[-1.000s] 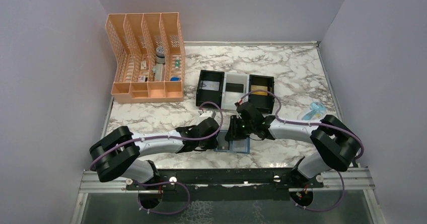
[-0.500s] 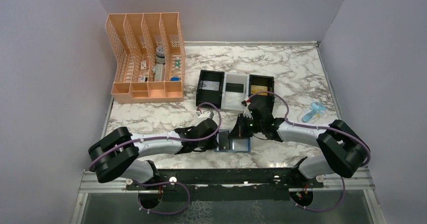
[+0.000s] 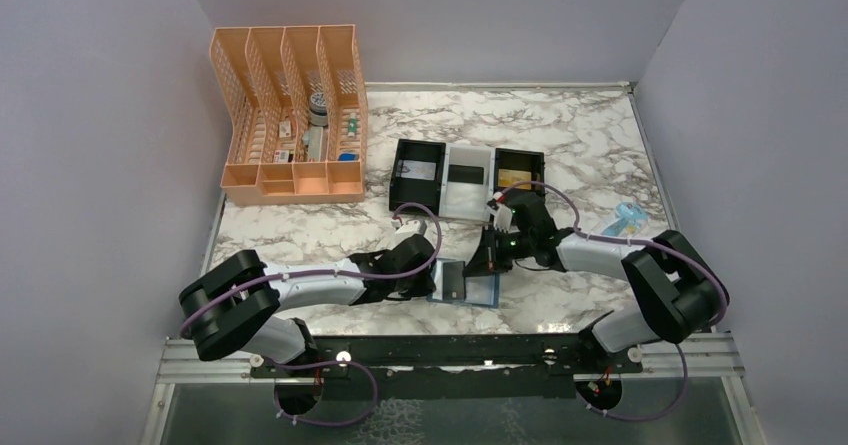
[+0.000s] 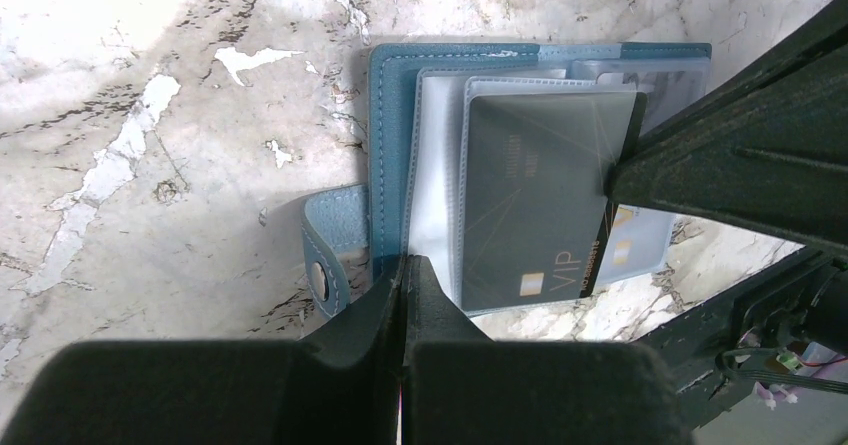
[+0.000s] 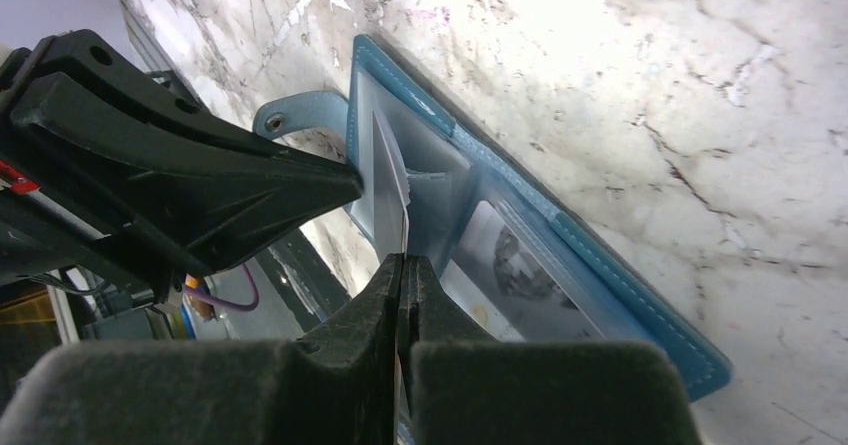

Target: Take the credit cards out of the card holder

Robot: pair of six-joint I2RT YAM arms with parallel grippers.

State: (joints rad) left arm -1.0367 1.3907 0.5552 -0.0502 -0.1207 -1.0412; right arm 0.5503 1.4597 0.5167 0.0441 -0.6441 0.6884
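The teal-blue card holder lies open near the table's front edge, with clear pocket panels showing in the left wrist view and right wrist view. My right gripper is shut on the edge of a dark grey "VIP" credit card, which stands tilted over the holder's left pockets. My left gripper is shut with nothing between its jaws, tips pressing on the holder's left edge beside the snap strap. Another card sits in a pocket.
A black-and-white three-compartment tray with cards in it stands just behind the holder. An orange desk organizer is at the back left. A small light-blue object lies at the right.
My right gripper has moved right and back from the holder's middle, drawing the dark card with it; the card now shows over the holder's left half. The left gripper stays put.
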